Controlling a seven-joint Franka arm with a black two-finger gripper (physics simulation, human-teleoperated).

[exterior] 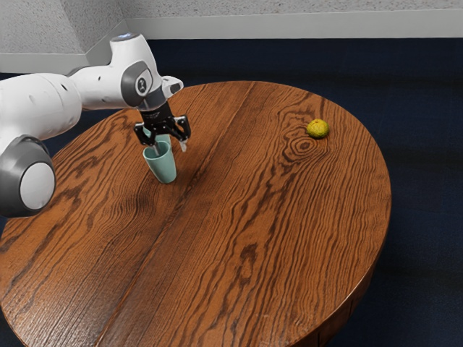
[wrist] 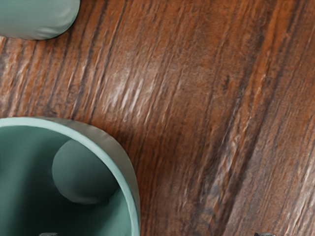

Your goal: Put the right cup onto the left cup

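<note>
At the upper left of the exterior view, the gripper (exterior: 169, 150) stands open over the nearer cup (exterior: 163, 168), one finger within its mouth, the other outside, the right wall of rim between them. I take this for the right cup, so closing on that wall looks like the next step. The other cup (wrist: 37, 17) sits just apart, at the wrist view's upper left. Both are smooth, sea-green things; the nearer one tapers to a round base. The table (exterior: 242, 217) is strongly grained wood, and a dimpled yellow fruit (exterior: 317, 129) rests at upper right.
</note>
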